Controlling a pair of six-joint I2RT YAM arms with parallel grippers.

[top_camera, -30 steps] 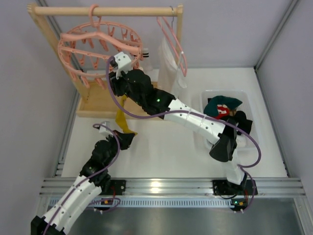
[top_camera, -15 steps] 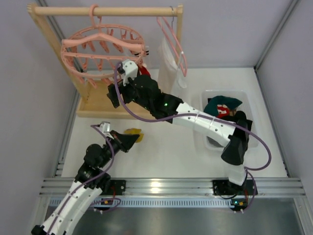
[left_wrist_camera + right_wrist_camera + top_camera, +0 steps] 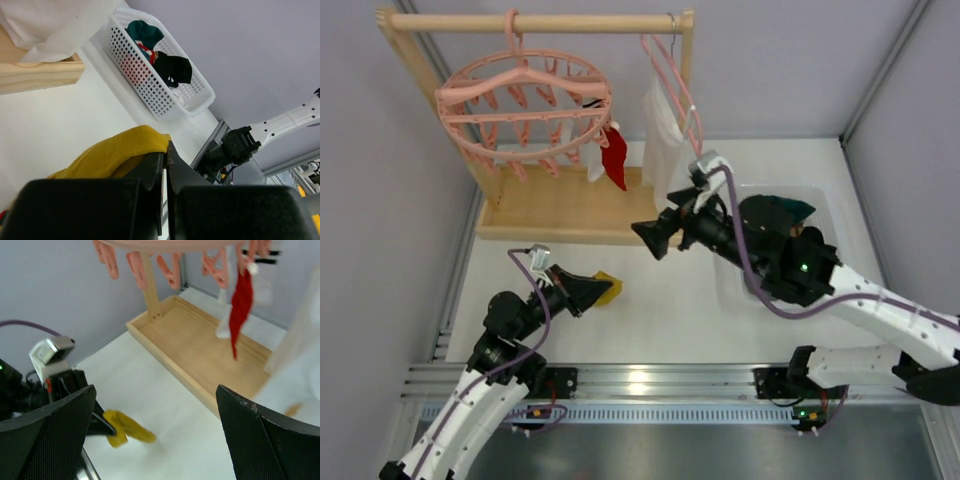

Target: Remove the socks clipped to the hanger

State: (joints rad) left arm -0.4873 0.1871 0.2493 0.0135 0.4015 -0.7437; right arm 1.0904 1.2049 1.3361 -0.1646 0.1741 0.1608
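The round pink hanger [image 3: 442, 100] hangs from the wooden rack with a red sock [image 3: 615, 160] and a white sock [image 3: 595, 165] clipped at its right side. Both also show in the right wrist view, the red sock [image 3: 241, 305] beside the white sock [image 3: 223, 331], under pink pegs [image 3: 167, 267]. My left gripper [image 3: 592, 291] is shut on a mustard yellow sock [image 3: 608, 290] low over the table; its closed tips pinch the yellow sock [image 3: 115, 152]. My right gripper [image 3: 655, 238] stands open with nothing in it, right of the rack's base and well below the ring.
A white basket [image 3: 825, 200] at the right holds a teal sock [image 3: 775, 215] and a black one [image 3: 172, 67]. A thin pink clothes hanger with white cloth [image 3: 665, 130] hangs at the rack's right end. The wooden base tray [image 3: 560, 210] lies under the ring.
My right gripper has left the ring, drawn back to the right and opened wide. My left gripper has lifted the yellow sock a little. The red and white socks now hang in plain view.
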